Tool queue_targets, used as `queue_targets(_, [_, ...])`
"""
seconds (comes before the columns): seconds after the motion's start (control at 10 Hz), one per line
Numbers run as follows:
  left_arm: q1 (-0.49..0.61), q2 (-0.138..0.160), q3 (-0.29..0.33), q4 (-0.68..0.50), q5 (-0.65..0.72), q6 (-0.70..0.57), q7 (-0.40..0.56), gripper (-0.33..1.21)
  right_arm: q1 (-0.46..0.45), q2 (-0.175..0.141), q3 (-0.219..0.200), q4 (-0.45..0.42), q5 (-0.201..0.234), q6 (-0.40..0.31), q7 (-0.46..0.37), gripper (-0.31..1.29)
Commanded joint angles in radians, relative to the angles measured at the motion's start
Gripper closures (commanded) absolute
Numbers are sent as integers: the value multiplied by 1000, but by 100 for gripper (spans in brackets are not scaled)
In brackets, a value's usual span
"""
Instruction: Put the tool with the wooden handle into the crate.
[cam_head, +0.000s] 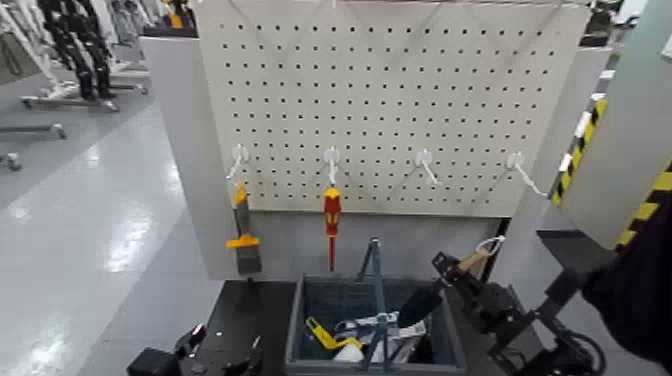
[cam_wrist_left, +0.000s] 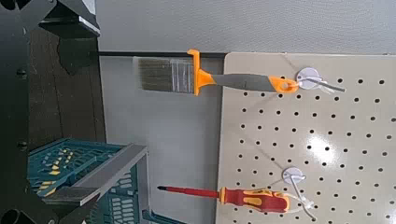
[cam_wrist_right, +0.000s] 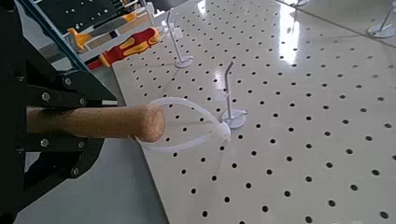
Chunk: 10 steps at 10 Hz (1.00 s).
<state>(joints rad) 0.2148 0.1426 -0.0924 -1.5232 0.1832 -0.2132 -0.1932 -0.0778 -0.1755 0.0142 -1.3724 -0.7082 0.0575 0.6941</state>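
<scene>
My right gripper (cam_head: 452, 276) is shut on the tool with the wooden handle (cam_head: 468, 263), a small trowel held tilted at the crate's right side. Its dark blade (cam_head: 420, 305) points down over the crate's right half, and its white cord loop (cam_head: 490, 243) hangs free off the pegboard hook (cam_head: 515, 161). In the right wrist view the black fingers (cam_wrist_right: 37, 82) clamp the tan handle (cam_wrist_right: 98, 122), with the cord loop (cam_wrist_right: 187, 126) beside a hook (cam_wrist_right: 229, 114). The dark blue-grey crate (cam_head: 296, 330) stands below the pegboard, centre handle (cam_head: 376, 268) upright. My left gripper (cam_head: 200, 350) rests low beside the crate.
On the white pegboard (cam_head: 400, 90) hang an orange-handled brush (cam_head: 243, 235) and a red-and-yellow screwdriver (cam_head: 331, 220). The crate holds a yellow tool (cam_head: 320, 335) and white items. A yellow-black striped post (cam_head: 580, 145) stands at the right.
</scene>
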Motion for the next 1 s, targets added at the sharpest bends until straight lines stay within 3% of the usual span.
queue_targets(0.1, [0,0,0,0,4,0,0,11,-5,8,49,18,-8,11,-38,119])
queue_targets(0.6, [3,0,0,0,13,0,0,11,-5,11,90,19,-46,44,-82,115])
queue_targets(0.7, [3,2,0,0,15,0,0,11,-5,11,89,15,-46,58,-88,91])
queue_targets(0.8, [3,2,0,0,15,-2,0,11,-2,11,75,6,-34,62,-90,45])
queue_targets(0.9, [5,2,0,0,16,-2,-2,11,3,13,56,-11,-10,70,-94,15])
queue_targets(1.0, [5,2,0,0,18,-2,-2,11,9,13,41,-30,6,73,-105,10])
